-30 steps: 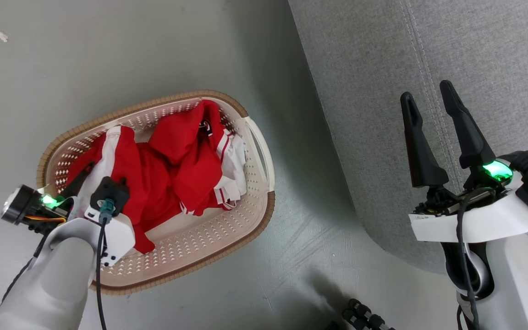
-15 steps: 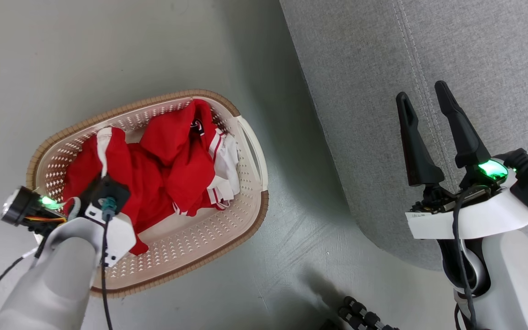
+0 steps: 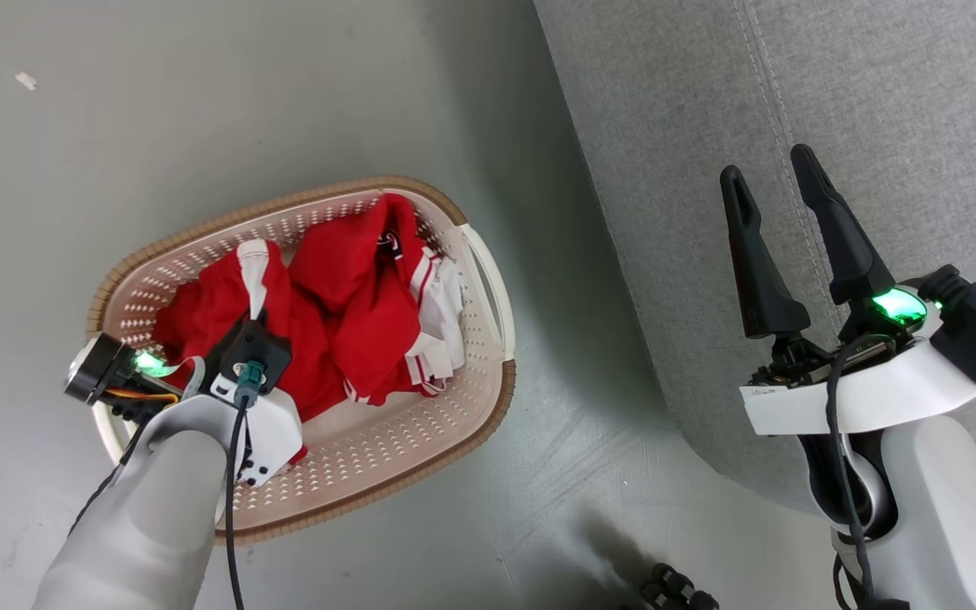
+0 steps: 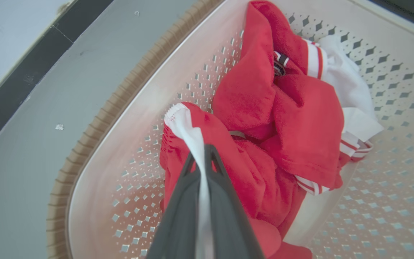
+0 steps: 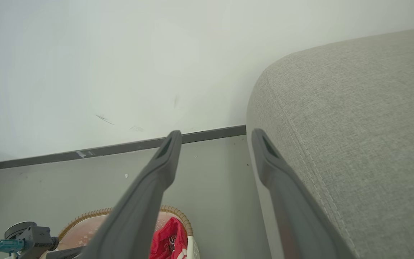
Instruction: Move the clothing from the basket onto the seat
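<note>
Two states: left pincer (image 4: 201,153) clenched on the clothing (image 4: 300,122) inside the basket (image 4: 128,136); right pincer (image 3: 766,165) released, frame right

One oval laundry basket (image 3: 369,462) sits left of centre in the head view. It holds one heap of red clothing (image 3: 352,296); the number of garments cannot be told, though one dark emblem (image 3: 386,243) shows. One grey sofa cushion (image 3: 835,102) takes the upper right. Two grippers show, the left gripper (image 4: 201,154) and the right gripper (image 3: 765,165), each with two dark fingers (image 3: 755,263). Two green lights (image 3: 147,363) glow. One white scrap (image 3: 26,80) lies at the upper left.
</note>
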Controlling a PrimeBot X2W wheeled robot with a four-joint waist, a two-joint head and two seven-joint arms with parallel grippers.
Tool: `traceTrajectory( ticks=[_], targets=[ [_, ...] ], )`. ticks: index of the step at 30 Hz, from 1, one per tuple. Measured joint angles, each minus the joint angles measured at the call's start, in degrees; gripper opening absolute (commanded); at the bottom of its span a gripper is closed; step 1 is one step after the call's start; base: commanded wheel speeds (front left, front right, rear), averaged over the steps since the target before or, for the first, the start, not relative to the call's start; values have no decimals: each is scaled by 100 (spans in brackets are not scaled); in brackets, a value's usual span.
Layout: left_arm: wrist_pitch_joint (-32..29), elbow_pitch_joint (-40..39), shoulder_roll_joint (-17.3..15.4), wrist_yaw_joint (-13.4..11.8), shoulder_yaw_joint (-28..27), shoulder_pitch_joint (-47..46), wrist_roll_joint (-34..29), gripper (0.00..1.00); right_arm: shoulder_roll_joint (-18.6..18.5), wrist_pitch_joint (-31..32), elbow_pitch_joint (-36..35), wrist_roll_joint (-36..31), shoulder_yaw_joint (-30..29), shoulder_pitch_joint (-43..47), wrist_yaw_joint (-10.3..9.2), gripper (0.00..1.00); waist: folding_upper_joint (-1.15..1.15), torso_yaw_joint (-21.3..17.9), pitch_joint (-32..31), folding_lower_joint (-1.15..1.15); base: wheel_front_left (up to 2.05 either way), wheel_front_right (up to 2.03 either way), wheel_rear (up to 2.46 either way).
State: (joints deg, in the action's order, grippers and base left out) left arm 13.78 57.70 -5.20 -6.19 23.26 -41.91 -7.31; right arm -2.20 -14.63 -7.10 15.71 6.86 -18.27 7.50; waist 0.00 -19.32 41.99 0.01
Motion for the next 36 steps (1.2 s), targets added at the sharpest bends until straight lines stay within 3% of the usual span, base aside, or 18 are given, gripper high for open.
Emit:
traceTrajectory(
  ticks=[11,36],
  targets=[
    [51,-716,159,88,-53,21,330,0,-3,0,98,-175,-34,-10,0,100,0,271,-249,0,0,0,0],
    [69,-4352,170,-74,-336,1225,882,0,-33,0,433,-927,-1,-202,0,100,0,1216,-1243,0,0,0,0]
  ],
)
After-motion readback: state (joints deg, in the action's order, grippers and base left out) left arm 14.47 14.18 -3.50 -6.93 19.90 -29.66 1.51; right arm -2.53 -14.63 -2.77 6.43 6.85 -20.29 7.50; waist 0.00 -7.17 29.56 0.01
